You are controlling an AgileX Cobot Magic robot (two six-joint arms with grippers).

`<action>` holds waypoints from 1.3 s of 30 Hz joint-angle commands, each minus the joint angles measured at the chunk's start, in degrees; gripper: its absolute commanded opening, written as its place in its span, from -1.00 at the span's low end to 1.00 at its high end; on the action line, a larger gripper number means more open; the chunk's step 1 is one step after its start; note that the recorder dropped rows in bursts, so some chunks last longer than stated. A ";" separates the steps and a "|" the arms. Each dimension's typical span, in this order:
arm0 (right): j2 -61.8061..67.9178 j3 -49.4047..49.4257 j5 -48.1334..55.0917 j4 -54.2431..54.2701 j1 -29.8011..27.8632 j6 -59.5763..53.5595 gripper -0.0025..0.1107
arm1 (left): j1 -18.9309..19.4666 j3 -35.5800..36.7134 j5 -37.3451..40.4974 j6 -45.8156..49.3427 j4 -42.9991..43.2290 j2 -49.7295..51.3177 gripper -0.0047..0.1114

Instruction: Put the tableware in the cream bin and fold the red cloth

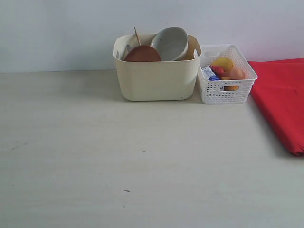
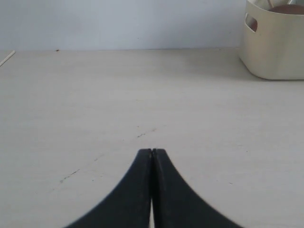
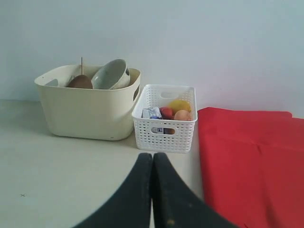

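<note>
Both the left gripper (image 2: pixel 152 151) and the right gripper (image 3: pixel 152 154) are closed and empty. The red cloth (image 3: pixel 247 156), flat just beyond the white lattice basket (image 3: pixel 165 126) from the cream bin (image 3: pixel 88 111), is judged limp and light, best pinched at a corner; its outer edge is cut off. In the bin only the pale bowl (image 3: pixel 111 73), brown plate (image 3: pixel 80 82) and one chopstick (image 3: pixel 81 64) show.
</note>
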 commanded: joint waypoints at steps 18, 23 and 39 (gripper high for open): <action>-0.26 0.31 -0.69 -1.67 0.02 -2.37 -0.96 | 0.12 0.14 -0.36 -0.04 0.30 -0.34 -0.92; -0.26 0.31 -0.82 -1.76 0.02 -2.61 -0.96 | 0.12 0.14 -0.36 -0.04 0.30 -0.34 -0.92; -0.26 10.46 -11.02 -1.48 0.02 -3.05 -0.96 | 0.12 0.14 -0.36 -0.04 0.30 -0.34 -0.92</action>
